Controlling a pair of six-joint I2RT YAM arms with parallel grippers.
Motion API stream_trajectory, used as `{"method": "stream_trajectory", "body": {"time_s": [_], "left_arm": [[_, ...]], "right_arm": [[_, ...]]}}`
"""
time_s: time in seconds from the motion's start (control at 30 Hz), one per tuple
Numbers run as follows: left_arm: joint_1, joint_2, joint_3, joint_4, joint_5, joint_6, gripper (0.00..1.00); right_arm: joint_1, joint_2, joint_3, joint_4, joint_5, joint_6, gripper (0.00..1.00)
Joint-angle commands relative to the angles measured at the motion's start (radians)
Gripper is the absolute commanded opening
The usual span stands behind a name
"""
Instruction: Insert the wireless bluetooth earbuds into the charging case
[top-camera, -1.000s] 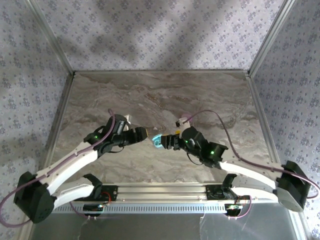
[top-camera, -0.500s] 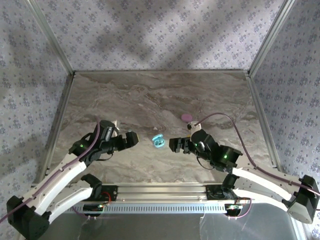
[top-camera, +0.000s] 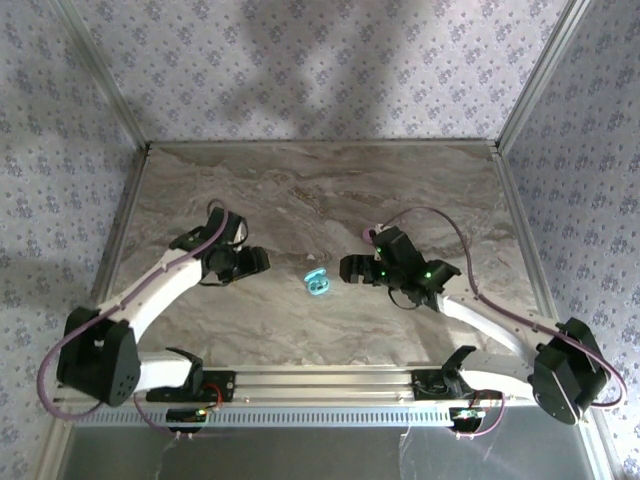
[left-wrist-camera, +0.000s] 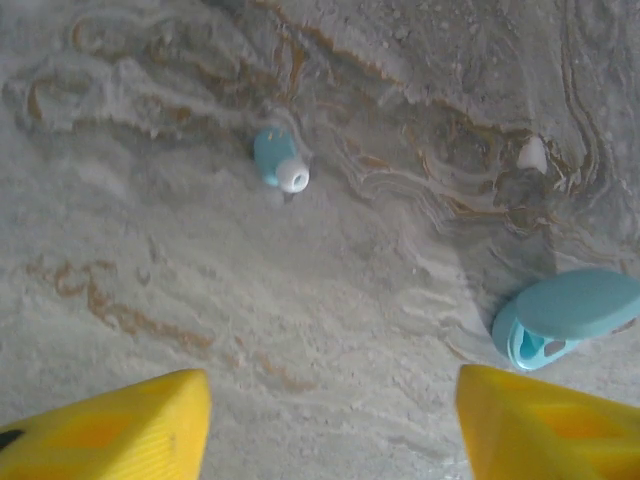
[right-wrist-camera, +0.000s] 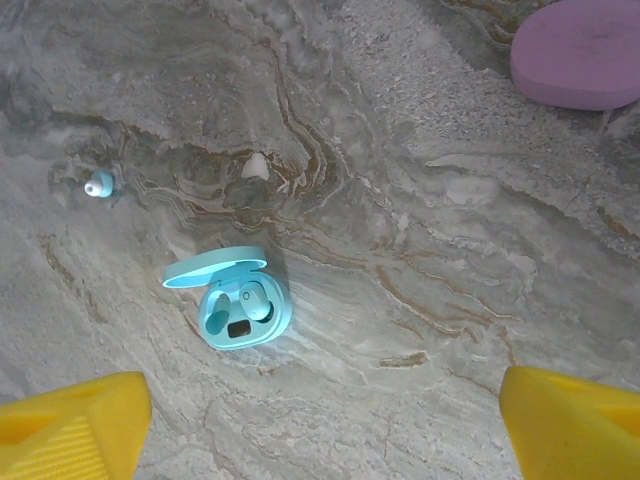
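The open light blue charging case (top-camera: 317, 283) lies on the marble table between my two grippers. In the right wrist view the case (right-wrist-camera: 240, 305) has its lid up and one blue earbud (right-wrist-camera: 255, 300) sits in a slot. A second blue earbud (left-wrist-camera: 278, 160), white-tipped, lies loose on the table left of the case (left-wrist-camera: 565, 315); it also shows as the small earbud (right-wrist-camera: 100, 183) in the right wrist view. A tiny pale bud (right-wrist-camera: 256, 165) lies beyond the case. My left gripper (top-camera: 245, 262) (left-wrist-camera: 325, 430) and right gripper (top-camera: 350, 268) (right-wrist-camera: 320, 430) are both open, holding nothing.
A closed pink oval case (right-wrist-camera: 585, 50) lies at the far right of the right wrist view, behind my right arm. Patterned walls with metal frame posts (top-camera: 515, 110) enclose the table on three sides.
Both grippers have let go of the blue case and drawn apart from it. The left arm swung back and left; the right moved back over the pink case.
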Motion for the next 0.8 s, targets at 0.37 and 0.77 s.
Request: {"method": "stream_trajectory", "body": {"time_s": [0.37,0.77], "left_arm": [[0.015,0.35,0.255,-0.056,-0.131,0.127,0.35],[0.005,0.443,0.262,-0.055,-0.101,0.141,0.32]], "right_arm": [[-0.07,0.081,0.044,0.033,-0.097,-0.084,0.84],[-0.086,0.077,0.018,0.053,-0.117,-0.08,0.82]]}}
